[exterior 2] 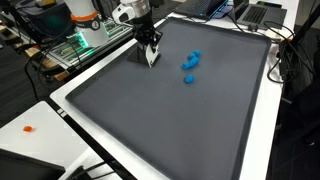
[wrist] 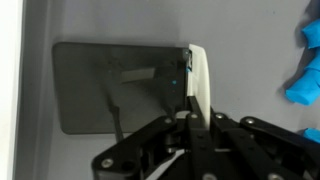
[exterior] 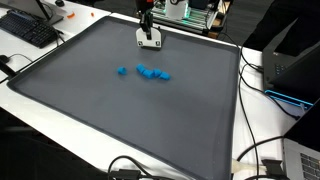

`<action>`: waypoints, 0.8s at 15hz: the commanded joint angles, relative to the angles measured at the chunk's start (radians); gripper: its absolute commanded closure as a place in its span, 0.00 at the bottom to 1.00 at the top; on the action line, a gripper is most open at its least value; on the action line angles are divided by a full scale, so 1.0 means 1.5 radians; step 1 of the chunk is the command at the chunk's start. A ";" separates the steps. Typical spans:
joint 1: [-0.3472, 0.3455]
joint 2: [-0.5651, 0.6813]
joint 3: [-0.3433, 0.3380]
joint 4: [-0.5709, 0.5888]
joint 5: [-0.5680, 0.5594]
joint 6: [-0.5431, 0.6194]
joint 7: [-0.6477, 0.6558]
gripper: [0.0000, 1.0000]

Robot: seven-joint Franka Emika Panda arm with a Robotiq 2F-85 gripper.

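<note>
My gripper [exterior: 147, 28] is at the far edge of a big grey mat [exterior: 120, 110] and is shut on a thin white flat piece [exterior: 150, 41], held on edge with its lower end at or just above the mat. In the wrist view the white piece [wrist: 200, 85] stands between the closed jaws [wrist: 190, 122]. A dark rectangular patch [wrist: 105, 88] lies on the mat beside it. Several small blue blocks [exterior: 150, 72] lie in a loose cluster near the mat's middle, apart from the gripper. They also show in an exterior view [exterior 2: 190, 66] and at the wrist view's right edge [wrist: 305, 80].
A white table rim [exterior 2: 70, 100] frames the mat. A keyboard [exterior: 30, 30] and a laptop [exterior: 295, 70] lie beside it, with cables [exterior: 250, 150] at the front. Lit electronics [exterior 2: 75, 45] stand behind the arm. A small orange item [exterior 2: 28, 128] lies on the white table.
</note>
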 commanded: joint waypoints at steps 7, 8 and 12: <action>0.009 0.031 0.003 0.005 0.003 0.002 -0.002 0.99; 0.008 0.030 0.003 0.005 0.001 0.001 -0.001 0.99; 0.009 0.030 0.002 0.004 -0.003 -0.003 -0.005 0.57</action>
